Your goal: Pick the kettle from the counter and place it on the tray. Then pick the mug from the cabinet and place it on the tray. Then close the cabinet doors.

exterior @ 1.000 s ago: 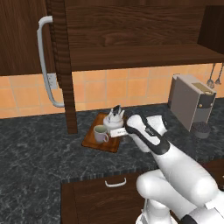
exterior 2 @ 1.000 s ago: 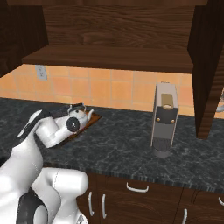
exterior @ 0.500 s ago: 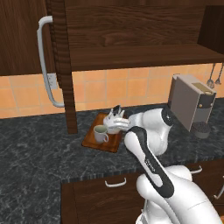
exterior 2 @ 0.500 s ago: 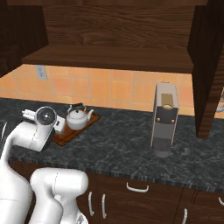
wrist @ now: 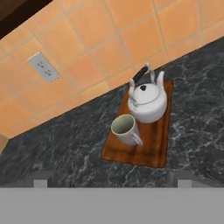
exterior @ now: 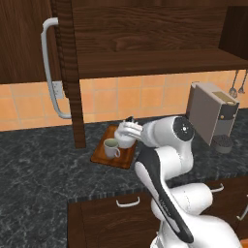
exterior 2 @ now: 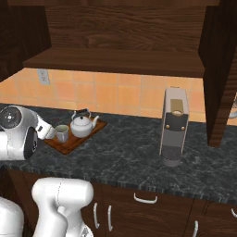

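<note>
The reddish-brown tray (wrist: 155, 146) lies on the dark counter (wrist: 70, 148) by the tiled wall. On it stand the white kettle (wrist: 147, 101) and, just beside it, the pale mug (wrist: 125, 130) with its greenish inside. My gripper (wrist: 110, 179) hovers back from the tray, open, with nothing between its widely spread fingertips (wrist: 41, 181). In the right base view the gripper (exterior 2: 46, 129) sits left of the mug (exterior 2: 61, 133) and the kettle (exterior 2: 82, 125). Seen from the left base, my hand covers part of the kettle behind the mug (exterior: 111, 147). Both cabinet doors (exterior: 63, 72) (exterior 2: 218, 69) stand open.
A boxy grey-brown appliance (exterior 2: 173, 125) stands on the counter right of the tray. The open left door's long silver handle (exterior: 48, 72) juts out left of the arm. The cabinet shelf (exterior 2: 115, 60) hangs above the tray. A wall outlet (wrist: 43, 67) sits on the tiles.
The arm has folded upward and drawn the hand back and left from the tray. The mug and kettle stay put on the tray.
</note>
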You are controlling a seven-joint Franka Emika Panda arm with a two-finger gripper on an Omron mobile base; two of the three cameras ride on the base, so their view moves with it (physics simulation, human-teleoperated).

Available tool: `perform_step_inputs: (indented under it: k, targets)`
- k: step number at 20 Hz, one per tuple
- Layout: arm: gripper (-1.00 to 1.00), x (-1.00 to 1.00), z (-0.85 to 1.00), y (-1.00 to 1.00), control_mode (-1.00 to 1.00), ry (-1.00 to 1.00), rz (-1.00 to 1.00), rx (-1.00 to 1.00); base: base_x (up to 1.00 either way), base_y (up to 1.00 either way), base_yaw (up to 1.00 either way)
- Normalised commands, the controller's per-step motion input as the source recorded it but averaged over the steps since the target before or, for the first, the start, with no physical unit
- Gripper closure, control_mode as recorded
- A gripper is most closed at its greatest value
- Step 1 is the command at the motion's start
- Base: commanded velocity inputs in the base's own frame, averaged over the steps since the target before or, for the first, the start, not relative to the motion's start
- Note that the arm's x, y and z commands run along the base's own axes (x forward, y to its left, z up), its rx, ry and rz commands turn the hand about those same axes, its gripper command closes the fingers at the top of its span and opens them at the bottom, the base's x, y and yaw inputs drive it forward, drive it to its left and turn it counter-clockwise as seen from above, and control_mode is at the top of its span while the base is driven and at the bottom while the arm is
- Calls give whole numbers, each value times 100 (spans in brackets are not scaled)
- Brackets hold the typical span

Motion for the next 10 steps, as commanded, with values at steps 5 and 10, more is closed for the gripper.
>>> perform_step_inputs:
  k: [5,10]
  targets:
    - [-100,-43,28,-9,-100,1,-21,8,0,0,0]
    - [-100,-42,14,-16,-100,-13,0,8,0,0,0]
